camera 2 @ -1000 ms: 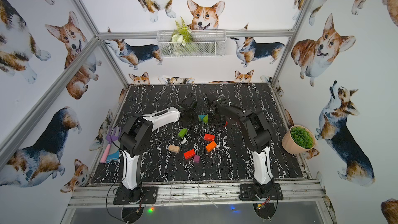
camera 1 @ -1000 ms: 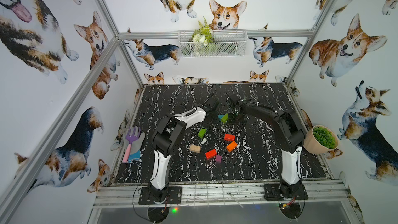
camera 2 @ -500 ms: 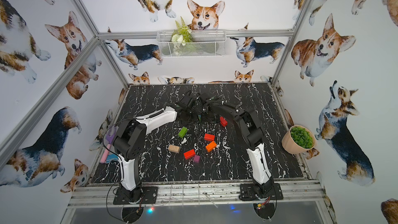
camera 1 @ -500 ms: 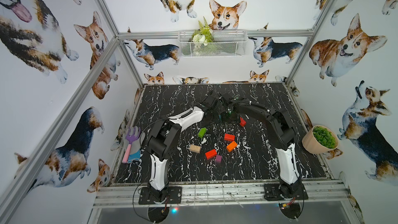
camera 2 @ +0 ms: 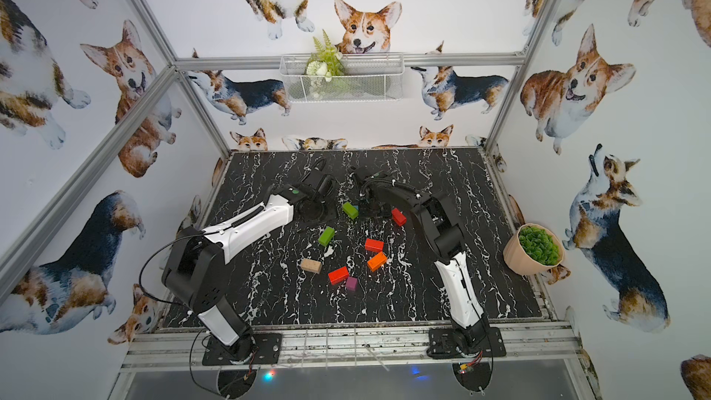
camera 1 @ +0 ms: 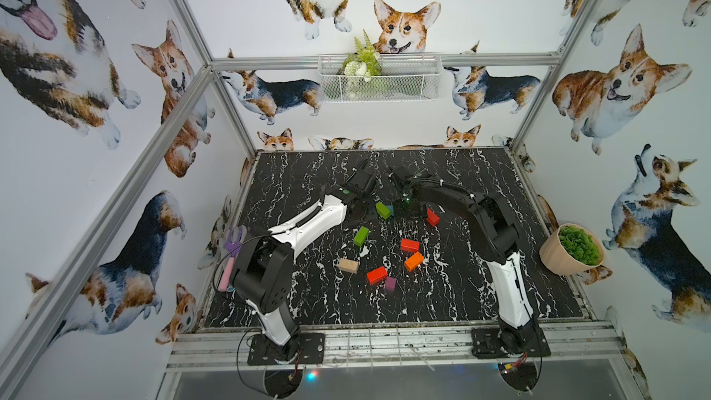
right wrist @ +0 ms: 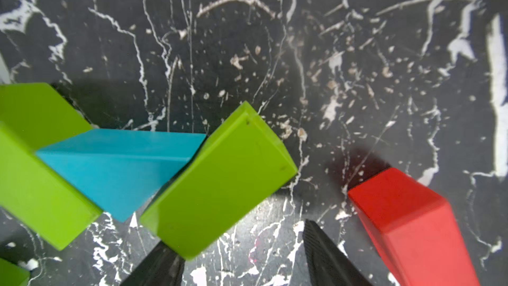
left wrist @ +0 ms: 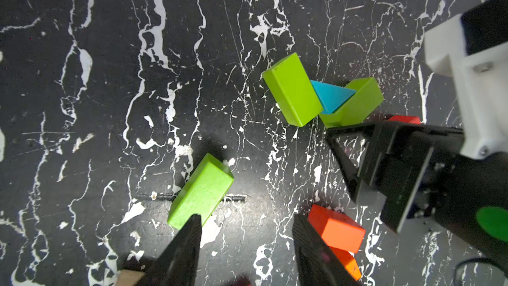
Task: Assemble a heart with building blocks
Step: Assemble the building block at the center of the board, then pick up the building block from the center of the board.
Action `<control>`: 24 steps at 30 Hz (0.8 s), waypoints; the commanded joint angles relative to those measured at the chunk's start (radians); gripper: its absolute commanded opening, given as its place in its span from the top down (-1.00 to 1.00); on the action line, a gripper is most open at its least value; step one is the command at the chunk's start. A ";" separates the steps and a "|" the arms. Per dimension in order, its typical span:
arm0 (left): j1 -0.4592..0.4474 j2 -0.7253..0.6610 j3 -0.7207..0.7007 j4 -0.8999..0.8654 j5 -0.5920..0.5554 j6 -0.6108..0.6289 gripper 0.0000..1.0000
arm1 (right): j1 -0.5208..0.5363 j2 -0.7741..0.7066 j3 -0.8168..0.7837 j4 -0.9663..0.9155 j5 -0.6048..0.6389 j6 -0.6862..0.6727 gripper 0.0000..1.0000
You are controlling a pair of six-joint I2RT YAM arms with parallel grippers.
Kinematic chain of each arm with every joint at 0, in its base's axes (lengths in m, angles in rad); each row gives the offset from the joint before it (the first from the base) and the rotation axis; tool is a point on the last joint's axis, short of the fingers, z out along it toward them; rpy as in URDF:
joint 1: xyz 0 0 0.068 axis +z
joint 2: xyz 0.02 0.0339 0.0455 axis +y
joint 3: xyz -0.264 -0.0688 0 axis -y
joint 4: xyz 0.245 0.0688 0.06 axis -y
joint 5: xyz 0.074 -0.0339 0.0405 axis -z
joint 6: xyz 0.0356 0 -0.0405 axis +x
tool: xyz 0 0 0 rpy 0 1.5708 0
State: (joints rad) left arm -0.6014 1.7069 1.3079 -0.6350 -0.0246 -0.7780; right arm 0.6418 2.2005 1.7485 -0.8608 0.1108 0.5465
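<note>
Two green bricks (left wrist: 292,90) (left wrist: 354,104) flank a teal triangle (left wrist: 331,96) in a V at mid-table, also seen in the right wrist view as brick (right wrist: 220,180) and triangle (right wrist: 118,166). My left gripper (left wrist: 247,220) hovers open over bare table between a third green brick (left wrist: 202,191) and a red brick (left wrist: 336,228). My right gripper (right wrist: 237,236) is open and empty, one finger beside the green brick's end, a red brick (right wrist: 406,215) on its other side. In both top views the grippers (camera 1: 359,211) (camera 1: 408,209) sit either side of the V.
Loose in front lie a red brick (camera 1: 409,245), an orange brick (camera 1: 414,261), a beige brick (camera 1: 348,265), another red brick (camera 1: 376,275) and a purple cube (camera 1: 390,283). A purple rake (camera 1: 234,240) lies at the left edge, a plant pot (camera 1: 573,250) at the right.
Both arms have moved to the left. The right gripper's jaws have widened, and a red brick has come into view just right of it.
</note>
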 commanded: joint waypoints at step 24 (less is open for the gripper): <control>0.002 0.027 -0.115 -0.051 -0.046 0.248 -0.35 | 0.010 -0.488 -0.269 -0.058 0.020 -0.020 -0.41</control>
State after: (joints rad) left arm -0.6014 1.7226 1.1915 -0.6609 -0.0608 -0.5961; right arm 0.6498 1.7645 1.5364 -0.8940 0.1268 0.5159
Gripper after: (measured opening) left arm 0.672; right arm 0.706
